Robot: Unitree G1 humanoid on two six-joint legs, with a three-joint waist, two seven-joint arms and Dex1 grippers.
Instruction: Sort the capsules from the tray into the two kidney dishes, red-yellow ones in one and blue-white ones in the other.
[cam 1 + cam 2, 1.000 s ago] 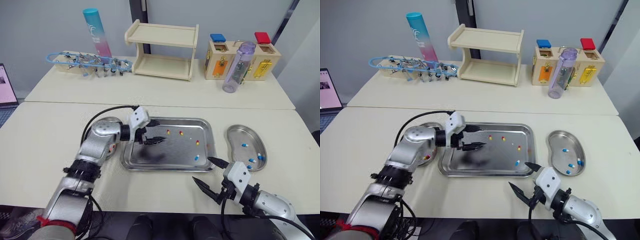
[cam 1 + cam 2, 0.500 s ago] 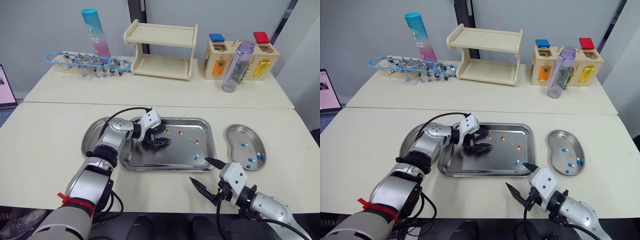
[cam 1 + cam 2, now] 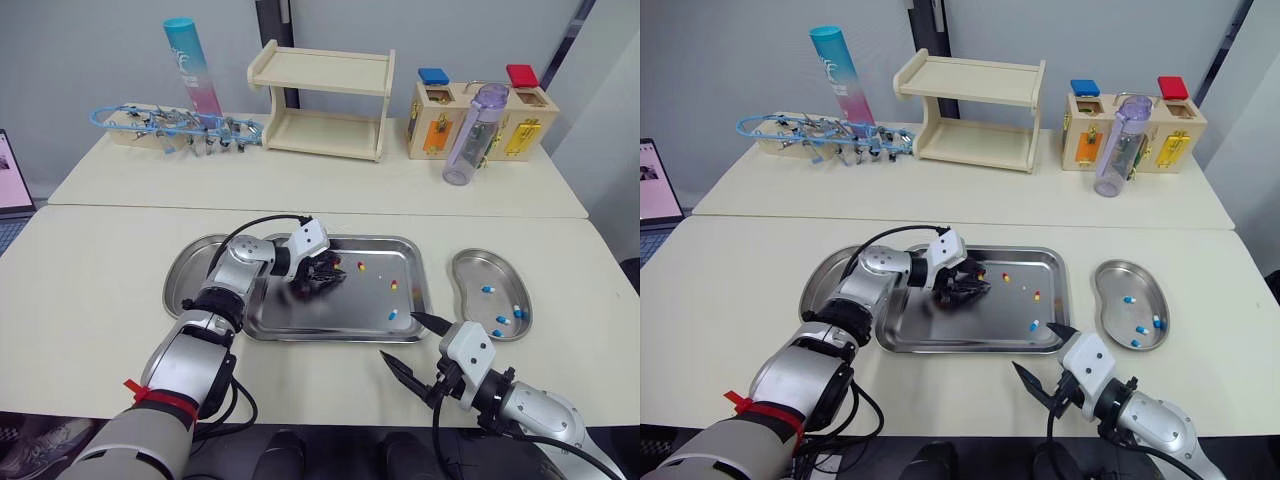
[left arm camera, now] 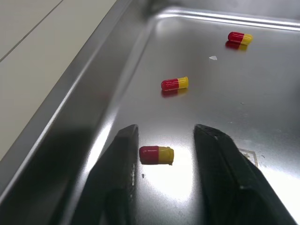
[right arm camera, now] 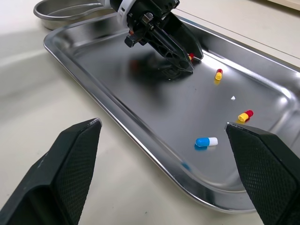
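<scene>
Nearest: right tool [image 3: 398, 336], spread wide and empty, low over the table [image 3: 90, 300] just off the front right corner of the tray [image 3: 320, 338]; fingers aimed toward the tray.

Just beyond, on the tray floor near that corner, one blue-white capsule [image 3: 393, 314]; further back on the right half, two red-yellow capsules [image 3: 394, 285] [image 3: 361, 267], apart from each other.

Mid-tray, toward the back left: left tool [image 3: 328, 277], tips down at the tray floor, narrowly parted around a third red-yellow capsule [image 4: 156, 154] lying flat between the fingers [image 4: 124, 140], a sliver of gap on each side, not pinched.

Left of the tray, touching or nearly touching its edge, the left kidney dish [image 3: 823, 272]; contents hidden by the arm. Right of the tray, slightly apart, the right kidney dish [image 3: 468, 268], holding four blue-white capsules [image 3: 489, 290].

At the back of the table: a rack of blue clips [image 3: 175, 125], a teal-and-pink tube [image 3: 193, 65] leaning behind it, a two-tier wooden shelf [image 3: 325, 100], a clear purple bottle [image 3: 468, 135] in front of a wooden lock box [image 3: 520, 125].
</scene>
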